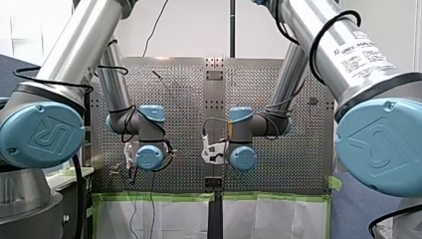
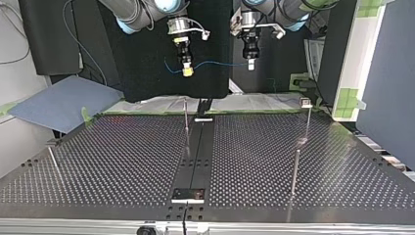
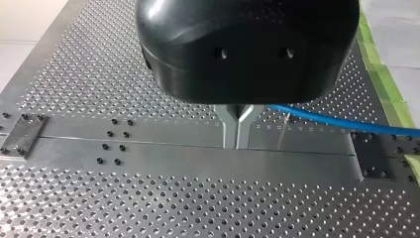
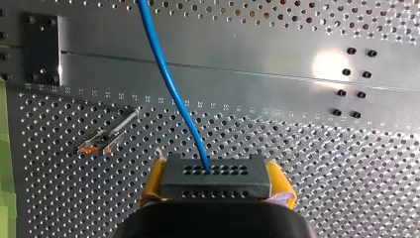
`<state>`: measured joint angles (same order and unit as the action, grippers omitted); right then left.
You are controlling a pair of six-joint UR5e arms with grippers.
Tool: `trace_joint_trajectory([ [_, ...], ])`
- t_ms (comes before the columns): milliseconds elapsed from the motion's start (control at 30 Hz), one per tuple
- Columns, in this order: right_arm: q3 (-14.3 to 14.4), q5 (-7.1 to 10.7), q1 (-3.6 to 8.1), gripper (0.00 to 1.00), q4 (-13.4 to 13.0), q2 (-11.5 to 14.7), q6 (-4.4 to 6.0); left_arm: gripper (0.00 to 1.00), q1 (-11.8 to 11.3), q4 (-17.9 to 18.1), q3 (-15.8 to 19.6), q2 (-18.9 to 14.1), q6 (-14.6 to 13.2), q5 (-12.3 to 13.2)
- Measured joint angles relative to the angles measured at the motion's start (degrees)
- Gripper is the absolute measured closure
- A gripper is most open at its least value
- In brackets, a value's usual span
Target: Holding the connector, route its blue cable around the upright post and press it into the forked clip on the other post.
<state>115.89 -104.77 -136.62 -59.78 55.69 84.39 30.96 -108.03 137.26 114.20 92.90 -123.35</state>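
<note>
Because both arms hang high over the holey metal worktop (image 1: 179, 94) in the front view, I judge no routing is done yet. In the top view, you see my right pincer (image 2: 186, 72) and my left pincer (image 2: 250, 64) share the thin blue cable (image 2: 220, 62), well above a skinny post (image 2: 186, 122). My left wrist view shows metal fingers (image 3: 229, 131) squeezed together, seemingly pinching the cable to keep it tight. My right wrist view shows yellow pads (image 4: 152, 183) clamping the blocky grey connector (image 4: 215, 176).
</note>
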Motion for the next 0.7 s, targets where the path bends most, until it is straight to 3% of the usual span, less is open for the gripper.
trace_joint_trajectory([
  [433, 0.0, -0.05, -0.05, 1.00, 0.0, 0.0, 0.04, 1.00, -0.1, 0.2, 0.1, 0.2, -0.2, 0.2],
  [533, -0.7, -0.58, -0.68, 1.00, 0.7, -0.7, 0.73, 1.00, 0.0, 1.2, -0.1, 1.0, -1.2, 1.0],
  [700, -3.0, -1.26, -1.84, 1.00, 3.0, -3.0, 2.98, 1.00, 0.4, 1.2, -0.4, 0.2, -0.9, 1.7],
])
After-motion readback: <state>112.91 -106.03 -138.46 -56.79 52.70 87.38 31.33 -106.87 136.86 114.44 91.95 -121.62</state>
